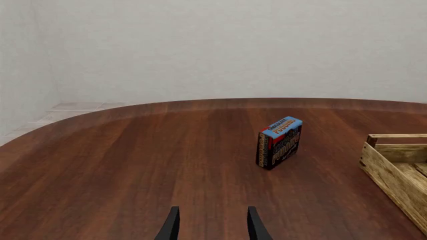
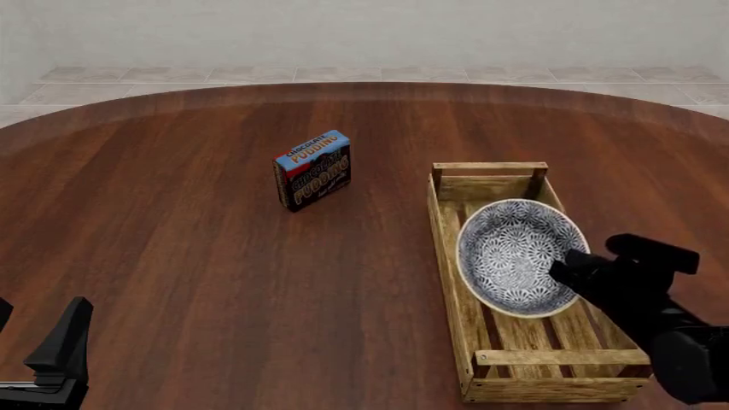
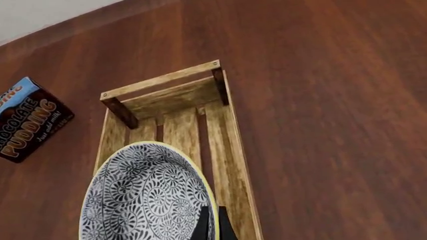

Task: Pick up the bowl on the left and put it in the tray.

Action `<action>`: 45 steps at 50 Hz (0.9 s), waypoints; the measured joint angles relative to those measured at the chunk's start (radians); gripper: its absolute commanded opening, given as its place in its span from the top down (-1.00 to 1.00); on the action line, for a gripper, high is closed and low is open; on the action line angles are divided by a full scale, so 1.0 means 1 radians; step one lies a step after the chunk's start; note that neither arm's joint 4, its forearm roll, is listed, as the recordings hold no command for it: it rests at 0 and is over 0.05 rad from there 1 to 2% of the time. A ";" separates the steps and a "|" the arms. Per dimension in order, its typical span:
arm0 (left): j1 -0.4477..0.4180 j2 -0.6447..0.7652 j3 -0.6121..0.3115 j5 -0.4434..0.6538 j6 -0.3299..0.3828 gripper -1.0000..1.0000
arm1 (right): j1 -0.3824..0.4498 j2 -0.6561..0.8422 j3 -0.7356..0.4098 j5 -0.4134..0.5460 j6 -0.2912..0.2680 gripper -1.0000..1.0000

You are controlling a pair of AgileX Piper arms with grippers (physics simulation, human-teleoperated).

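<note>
The blue-and-white patterned bowl point(image 2: 513, 256) is tilted over the middle of the light-wood slatted tray point(image 2: 490, 168), its inside facing up and to the left. My right gripper point(image 2: 566, 272) is shut on the bowl's right rim. In the right wrist view the bowl point(image 3: 143, 200) hangs over the tray's slats point(image 3: 180, 130), with the gripper point(image 3: 212, 227) pinching the cream rim. I cannot tell whether the bowl touches the slats. My left gripper point(image 2: 34, 331) stands open at the near left edge, far from the bowl, and holds nothing point(image 1: 213, 227).
A chocolate pudding box point(image 2: 311, 169) stands upright on the round wooden table point(image 2: 171, 239), left of the tray's far end. It also shows ahead of the left gripper point(image 1: 280, 142), with one corner of the tray point(image 1: 390, 165) beside it.
</note>
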 measured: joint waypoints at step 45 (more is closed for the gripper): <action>0.000 0.000 0.000 0.000 0.000 -1.00 | 0.005 0.084 -0.008 -0.072 -0.011 1.00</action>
